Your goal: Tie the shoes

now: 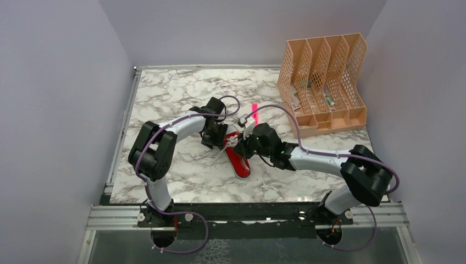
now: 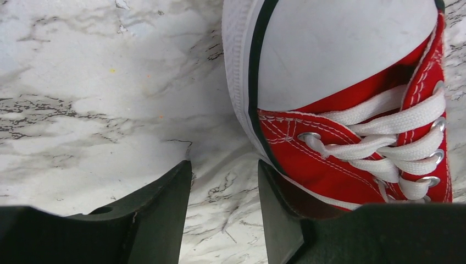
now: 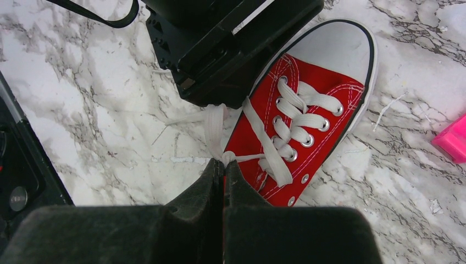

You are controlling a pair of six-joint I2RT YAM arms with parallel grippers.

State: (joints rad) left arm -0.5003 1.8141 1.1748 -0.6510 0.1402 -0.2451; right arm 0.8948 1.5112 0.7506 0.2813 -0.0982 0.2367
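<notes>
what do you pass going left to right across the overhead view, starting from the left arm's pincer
left pincer -> red sneaker -> pink marker -> peach file organizer

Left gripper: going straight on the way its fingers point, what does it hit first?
Probably the marble-patterned tabletop, visible between the open fingers of the left gripper. The small red canvas sneaker lies beside that line; the finger nearest it might graze its white rubber sole, but depth is unclear.
</notes>
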